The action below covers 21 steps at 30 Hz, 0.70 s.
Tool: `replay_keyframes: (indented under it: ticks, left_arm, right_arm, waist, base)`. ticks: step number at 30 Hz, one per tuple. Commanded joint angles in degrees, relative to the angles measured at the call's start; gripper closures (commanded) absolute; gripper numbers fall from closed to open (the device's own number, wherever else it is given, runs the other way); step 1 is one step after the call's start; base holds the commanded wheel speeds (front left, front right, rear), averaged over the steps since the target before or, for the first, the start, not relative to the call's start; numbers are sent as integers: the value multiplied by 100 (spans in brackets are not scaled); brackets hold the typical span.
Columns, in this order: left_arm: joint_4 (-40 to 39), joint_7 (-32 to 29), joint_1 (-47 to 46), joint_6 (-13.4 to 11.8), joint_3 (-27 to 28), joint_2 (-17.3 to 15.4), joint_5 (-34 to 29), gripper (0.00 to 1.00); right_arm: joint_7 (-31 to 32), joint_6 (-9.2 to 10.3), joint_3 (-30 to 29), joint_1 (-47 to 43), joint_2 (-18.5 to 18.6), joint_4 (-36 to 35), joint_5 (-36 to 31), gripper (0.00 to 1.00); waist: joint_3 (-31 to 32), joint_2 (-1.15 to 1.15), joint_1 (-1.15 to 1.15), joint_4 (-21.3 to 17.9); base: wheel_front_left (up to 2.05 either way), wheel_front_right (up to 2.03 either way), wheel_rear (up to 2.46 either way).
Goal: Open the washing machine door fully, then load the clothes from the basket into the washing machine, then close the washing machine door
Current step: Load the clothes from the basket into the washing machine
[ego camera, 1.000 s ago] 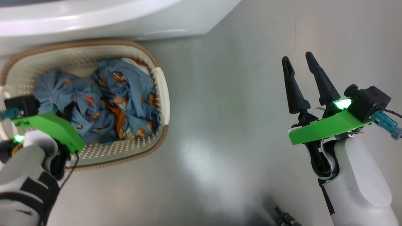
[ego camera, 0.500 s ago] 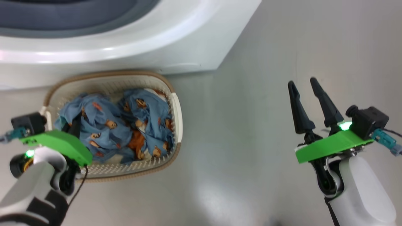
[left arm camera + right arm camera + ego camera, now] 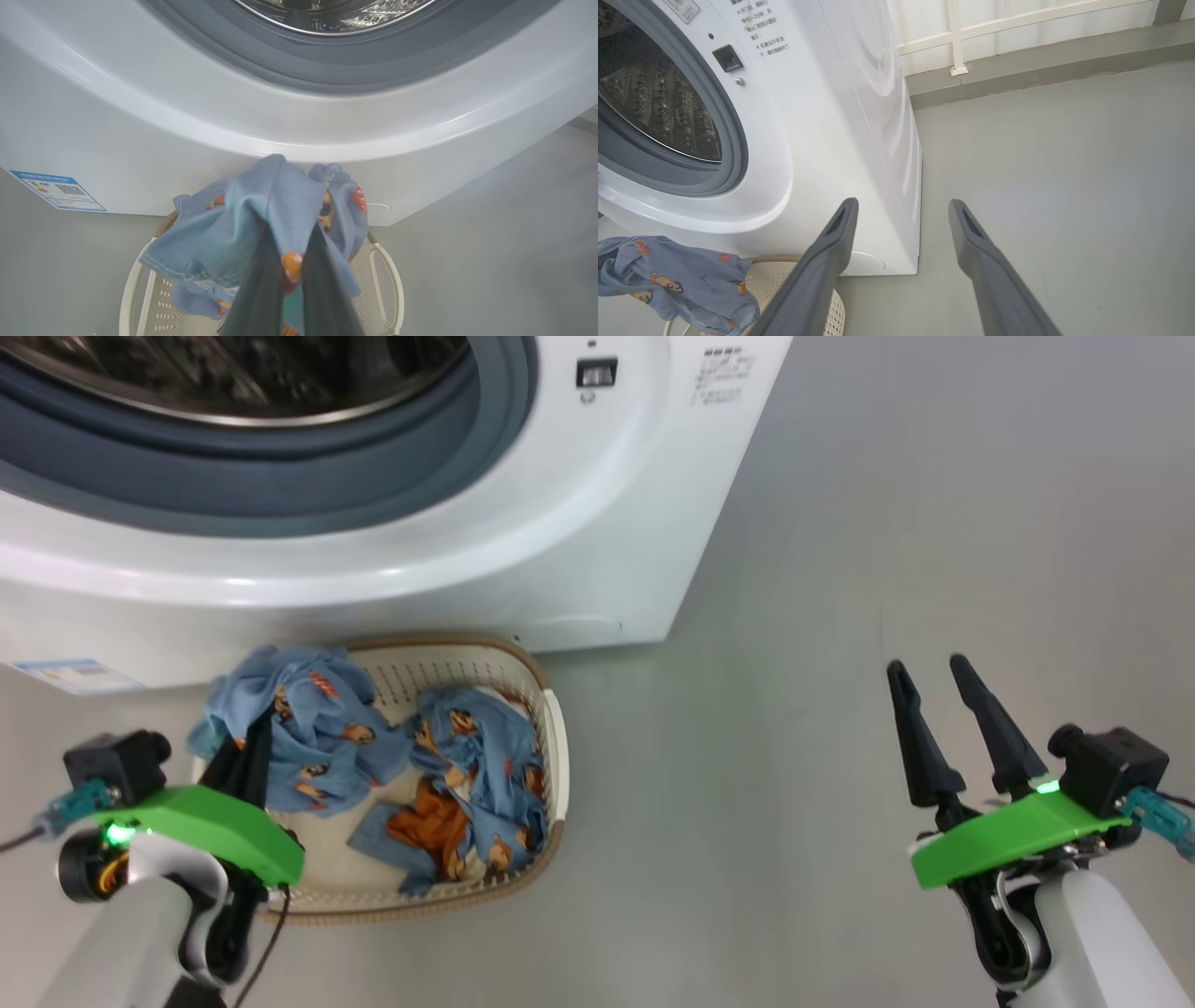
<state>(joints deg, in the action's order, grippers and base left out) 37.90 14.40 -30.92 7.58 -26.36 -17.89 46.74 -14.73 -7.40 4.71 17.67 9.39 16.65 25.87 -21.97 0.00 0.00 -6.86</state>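
The white front-loading washing machine (image 3: 579,523) stands open. The left gripper (image 3: 252,751) clamps a light blue cartoon-print garment (image 3: 313,723) above the cream perforated basket (image 3: 557,747), where more clothes (image 3: 476,775) lie; the right gripper (image 3: 926,665) gapes empty.

Laundry corner, domestic-looking. White front-loading washing machine (image 3: 822,116) stands on bare grey floor (image 3: 1041,163), left of and beyond right gripper (image 3: 902,203) jaws. Basket (image 3: 457,667) of clothes (image 3: 476,756) on floor at machine's foot. White railing (image 3: 955,37) on grey kerb (image 3: 1041,51), far beyond jaws.
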Motion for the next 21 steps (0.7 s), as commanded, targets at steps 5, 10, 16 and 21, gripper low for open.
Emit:
replay_keyframes:
  ticks: [5, 10, 16, 21]
  left_arm:
    - [-855, 60, 590, -9, 774, -101, -481, 100]
    - [-1622, 60, 1207, -9, 1348, 5, -976, 100]
    - [-2552, 60, 2008, -9, 1862, 254, -1570, 100]
    - [-3129, 60, 2517, -9, 2184, 473, -1915, 100]
  right_arm:
    - [-27, -9, 121, -336, 181, -43, 111, 0]
    - [-27, -9, 146, -509, 313, -3, 170, 0]
    - [-27, -9, 60, -823, 442, 0, 249, 0]
    - [-27, -9, -19, -992, 472, -9, 285, 0]
  waist:
    - [639, 0, 0, 79]
    - [978, 0, 0, 62]
    - [1325, 0, 0, 93]
    - [1453, 0, 0, 106]
  base:
    - [0, 0, 0]
    - [0, 0, 0]
    - [0, 0, 0]
    - [0, 0, 0]
